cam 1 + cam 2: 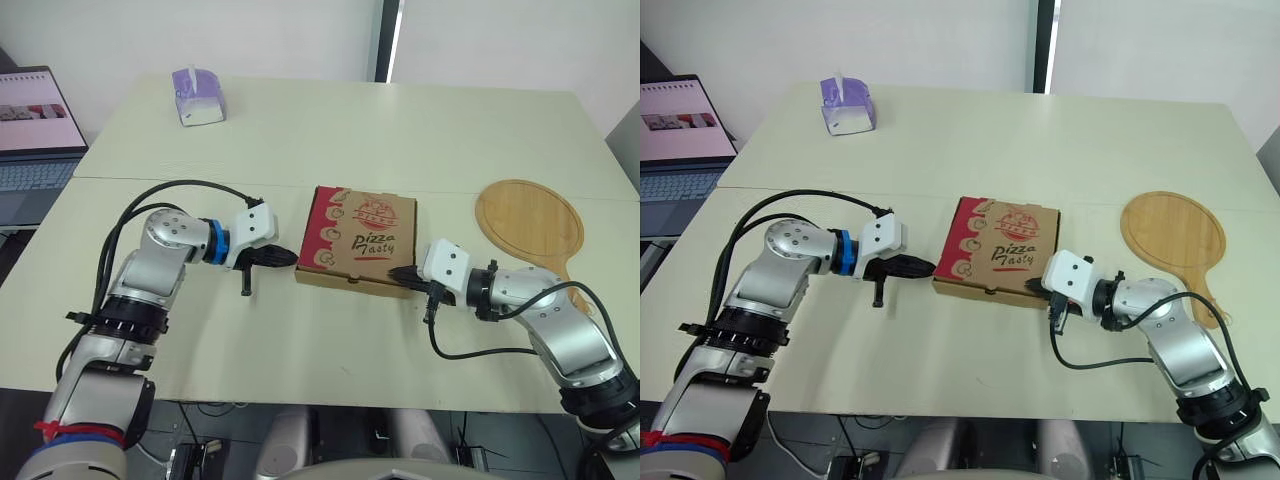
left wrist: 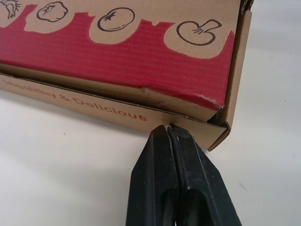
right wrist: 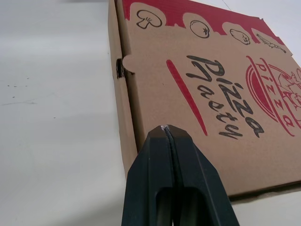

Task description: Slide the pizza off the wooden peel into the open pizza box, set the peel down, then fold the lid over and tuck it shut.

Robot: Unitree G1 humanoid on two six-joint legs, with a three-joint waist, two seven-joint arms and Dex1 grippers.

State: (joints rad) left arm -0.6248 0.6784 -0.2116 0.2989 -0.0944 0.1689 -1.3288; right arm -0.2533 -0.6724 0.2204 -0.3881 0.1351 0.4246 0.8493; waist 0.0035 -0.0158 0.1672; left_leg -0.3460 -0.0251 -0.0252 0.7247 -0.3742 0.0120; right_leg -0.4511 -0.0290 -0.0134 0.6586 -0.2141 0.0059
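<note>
Pizza box [image 1: 357, 240] lies shut, lid down, in the middle of the pale worktop [image 1: 330, 130]. To its right, apart from it, the round wooden peel [image 1: 530, 225] lies flat. A laptop [image 1: 35, 130] sits off the far left edge and a purple tissue box [image 1: 198, 97] stands at the far left. The left wrist view shows the left fingers [image 2: 153, 165] pressed together, tip against the box's side wall under the lid flap, near a corner. The right wrist view shows the right fingers [image 3: 150, 165] together at the lid's near edge, and a tab tucked into a slot.
</note>
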